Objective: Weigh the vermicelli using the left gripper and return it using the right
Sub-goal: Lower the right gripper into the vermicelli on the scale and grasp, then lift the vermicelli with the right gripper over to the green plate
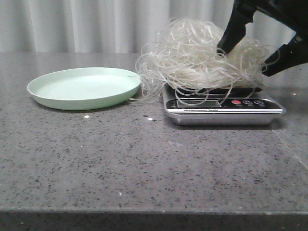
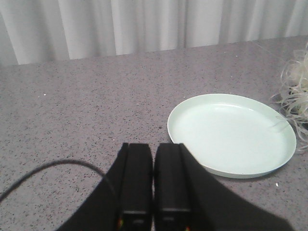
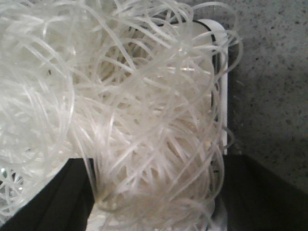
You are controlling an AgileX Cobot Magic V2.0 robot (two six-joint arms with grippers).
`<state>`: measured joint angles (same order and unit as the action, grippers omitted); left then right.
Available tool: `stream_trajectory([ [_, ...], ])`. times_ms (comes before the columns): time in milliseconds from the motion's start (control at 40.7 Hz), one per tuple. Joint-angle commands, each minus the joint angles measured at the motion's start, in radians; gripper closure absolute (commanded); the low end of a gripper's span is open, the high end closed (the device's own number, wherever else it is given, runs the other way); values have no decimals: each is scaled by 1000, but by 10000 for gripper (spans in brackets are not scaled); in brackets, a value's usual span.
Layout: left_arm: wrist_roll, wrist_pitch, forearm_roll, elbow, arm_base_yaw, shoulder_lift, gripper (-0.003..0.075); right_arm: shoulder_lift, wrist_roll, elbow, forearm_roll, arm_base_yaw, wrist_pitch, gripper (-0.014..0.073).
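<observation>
While the front view lays out the whole setup, it never shows the left gripper (image 2: 153, 185) at all. That only turns up in the left wrist view, fingers pressed together with nothing between them, hovering over bare desk (image 2: 72, 125) near the pale green plate (image 2: 231, 134). That view also catches the side of the vermicelli heap at its right edge.

From the front, the vermicelli (image 1: 197, 60) sits heaped on the digital scale (image 1: 221, 108), spilling over its platform, with loose loops hanging down the side toward the plate (image 1: 84, 87), a strand or two reaching the plate's rim. The scale's display and the red button are visible below the heap, though the reading is too small to make out.

The right gripper (image 1: 250, 48) comes in from the upper right, its two dark fingers spread wide, one on each side of the far right part of the heap. The right wrist view confirms that: noodles (image 3: 125, 110) fill nearly the whole shot, bulging between the two black fingers (image 3: 53, 197), which stand apart and aren't clamped on the strands. A sliver of the scale's white edge (image 3: 222, 96) peeks out beside the pile.
</observation>
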<state>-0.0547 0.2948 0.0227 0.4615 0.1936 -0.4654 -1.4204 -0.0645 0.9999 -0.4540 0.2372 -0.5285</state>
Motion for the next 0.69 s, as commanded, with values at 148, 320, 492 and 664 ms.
stream_trajectory([
  [148, 0, -82, 10, 27, -1, -3, 583, -17, 3, 35, -12, 1, 57, 7],
  [320, 0, -82, 10, 27, -1, -3, 583, -14, 3, 35, -12, 1, 56, 266],
  [492, 0, -82, 10, 27, -1, -3, 583, -14, 3, 35, -12, 1, 41, 430],
  [664, 0, -82, 10, 27, -1, -3, 583, -14, 3, 44, -12, -1, 36, 436],
])
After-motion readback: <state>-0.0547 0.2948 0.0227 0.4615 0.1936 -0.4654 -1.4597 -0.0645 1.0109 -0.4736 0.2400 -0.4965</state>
